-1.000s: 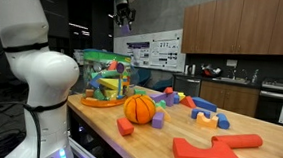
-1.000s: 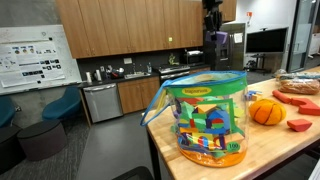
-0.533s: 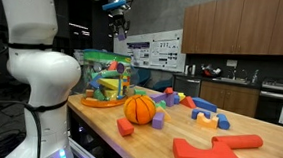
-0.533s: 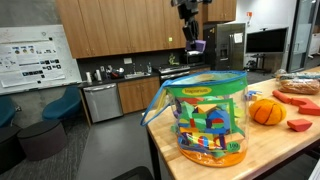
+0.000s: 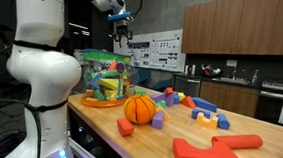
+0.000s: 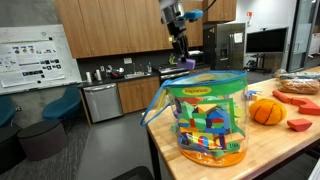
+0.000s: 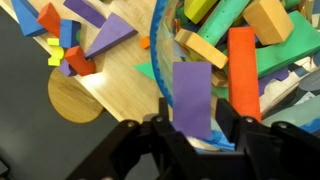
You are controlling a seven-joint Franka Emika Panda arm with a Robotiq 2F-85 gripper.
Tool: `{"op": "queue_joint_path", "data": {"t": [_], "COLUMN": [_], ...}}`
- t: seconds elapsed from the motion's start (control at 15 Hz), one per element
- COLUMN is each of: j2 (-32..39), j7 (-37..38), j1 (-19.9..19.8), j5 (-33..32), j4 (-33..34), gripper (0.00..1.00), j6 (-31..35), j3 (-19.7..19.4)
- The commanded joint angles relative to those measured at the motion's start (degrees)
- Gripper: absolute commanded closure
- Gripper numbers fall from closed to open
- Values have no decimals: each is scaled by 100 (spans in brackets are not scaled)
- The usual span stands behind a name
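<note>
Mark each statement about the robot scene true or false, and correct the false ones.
1. A purple block sits between the fingers of the gripper. True.
2. The gripper hangs right above the orange ball. False: it is above the clear tub.
3. The orange ball lies on the wooden table, outside the tub. True.
4. The tub is empty. False: it holds many coloured blocks.
5. The loose blocks on the table are all red. False: purple, blue and yellow ones lie there too.
</note>
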Motion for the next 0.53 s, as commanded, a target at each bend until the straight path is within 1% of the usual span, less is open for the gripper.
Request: {"op": "queue_joint_path", "data": {"t": [0.0, 0.07, 0.13, 0.47], "j2": [53, 71, 73, 73], "j7": [1, 1, 1, 1], "j1": [50, 46, 45, 49], "j5": [-1, -1, -1, -1], "j4": [40, 49, 59, 99], "gripper": [42, 34, 33, 33], "j6": [-20, -19, -19, -20], "j3": [-64, -72, -75, -73]}}
